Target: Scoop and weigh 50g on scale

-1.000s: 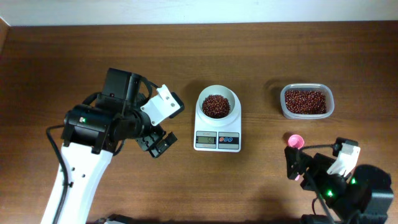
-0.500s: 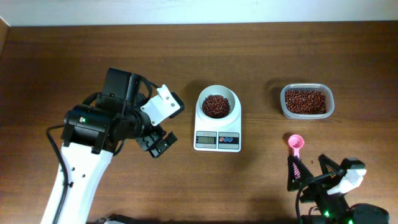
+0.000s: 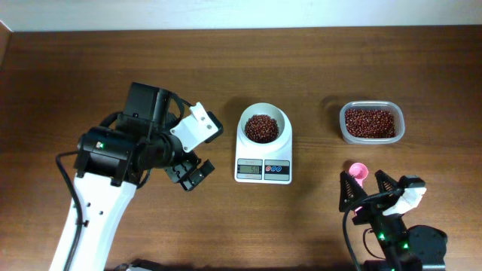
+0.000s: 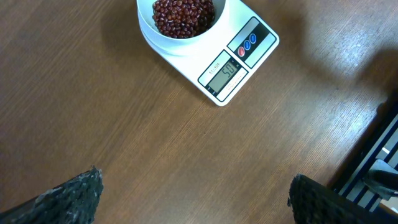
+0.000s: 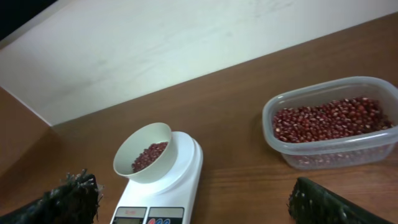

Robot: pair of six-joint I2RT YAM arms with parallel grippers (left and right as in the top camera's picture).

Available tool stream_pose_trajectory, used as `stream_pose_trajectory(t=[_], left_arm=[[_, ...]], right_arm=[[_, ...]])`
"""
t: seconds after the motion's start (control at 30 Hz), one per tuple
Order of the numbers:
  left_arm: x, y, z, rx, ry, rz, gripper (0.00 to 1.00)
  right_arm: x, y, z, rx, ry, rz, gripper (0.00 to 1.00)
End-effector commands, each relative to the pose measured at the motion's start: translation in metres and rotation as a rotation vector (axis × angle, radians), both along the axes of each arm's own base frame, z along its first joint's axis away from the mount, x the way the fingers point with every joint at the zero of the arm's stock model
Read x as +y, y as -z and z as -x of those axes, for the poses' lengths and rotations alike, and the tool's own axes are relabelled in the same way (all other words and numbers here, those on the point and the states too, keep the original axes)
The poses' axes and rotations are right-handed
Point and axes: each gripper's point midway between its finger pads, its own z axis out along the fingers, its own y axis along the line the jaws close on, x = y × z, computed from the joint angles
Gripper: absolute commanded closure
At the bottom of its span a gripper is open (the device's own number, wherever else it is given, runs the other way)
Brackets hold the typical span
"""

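readout | scale (image 4: 244, 55) display (image 4: 226, 70) — "50" in left wrist view | overhead — digits too small

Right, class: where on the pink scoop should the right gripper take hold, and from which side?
Probably the handle, from above. The scoop lies flat, its round cup toward the tub and its slim handle pointing back between the fingers of the open right gripper. The handle looks narrow enough to pinch across its width; the round cup would likely slip.
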Motion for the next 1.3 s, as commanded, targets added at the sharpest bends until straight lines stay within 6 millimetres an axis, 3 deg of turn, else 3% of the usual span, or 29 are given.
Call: stream_pose_trajectory(t=[0.0,0.33,0.57,0.67,0.73,0.87,1.03,1.13,1.27], left_arm=[[-0.001,-0.005,-0.002,-0.017,0.017,0.010,0.01],[-0.001,-0.005,-0.002,-0.017,0.017,0.010,0.01],[-0.001,-0.005,-0.002,-0.017,0.017,0.010,0.01],[-0.001,-0.005,-0.002,-0.017,0.017,0.010,0.01],[-0.001,-0.005,-0.002,-0.017,0.017,0.010,0.01],[-0.001,-0.005,-0.002,-0.017,0.017,0.010,0.01],[-0.001,-0.005,-0.002,-0.017,0.017,0.010,0.01],[-0.001,-0.005,-0.002,-0.017,0.017,0.010,0.01],[-0.001,-0.005,-0.002,-0.017,0.017,0.010,0.01]], right_arm=[[0.004,-0.001,0.001,-0.015,-0.019,0.010,0.01],[0.006,-0.002,0.001,-0.015,-0.029,-0.001,0.01],[-0.022,-0.001,-0.005,-0.019,0.144,0.044,0.01],[-0.032,-0.007,-0.006,-0.058,0.185,0.152,0.01],[-0.032,-0.013,-0.007,-0.108,0.165,0.317,0.01],[-0.033,-0.014,-0.007,-0.124,0.154,0.410,0.01],[-0.033,-0.018,-0.008,-0.142,0.162,0.411,0.01],[-0.031,-0.034,-0.008,-0.203,0.185,0.413,0.01],[-0.029,-0.034,-0.008,-0.206,0.180,0.412,0.01]])
